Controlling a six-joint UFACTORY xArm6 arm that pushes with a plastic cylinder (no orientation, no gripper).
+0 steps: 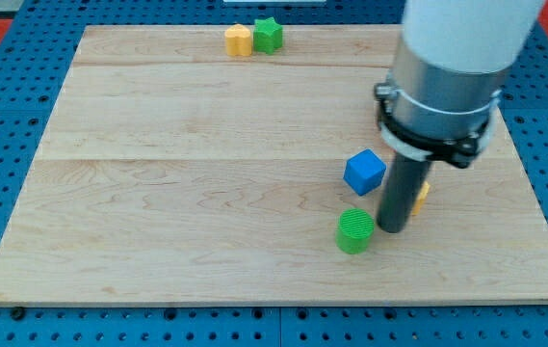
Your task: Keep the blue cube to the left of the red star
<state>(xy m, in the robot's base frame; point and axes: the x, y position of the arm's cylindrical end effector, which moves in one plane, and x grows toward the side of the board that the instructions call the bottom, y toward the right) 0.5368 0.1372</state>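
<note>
While no red star shows anywhere, the blue cube point(364, 172) sits right of centre, just up-left of my tip point(391, 229), a bare rod holding nothing.

The blue cube point(364, 172) sits flat on the worktop point(187, 193), right of centre — turned a little, so one corner points toward the view's bottom. Its top face is lighter than its sides. It stands clear of everything around it. The red star cannot be seen.
</note>
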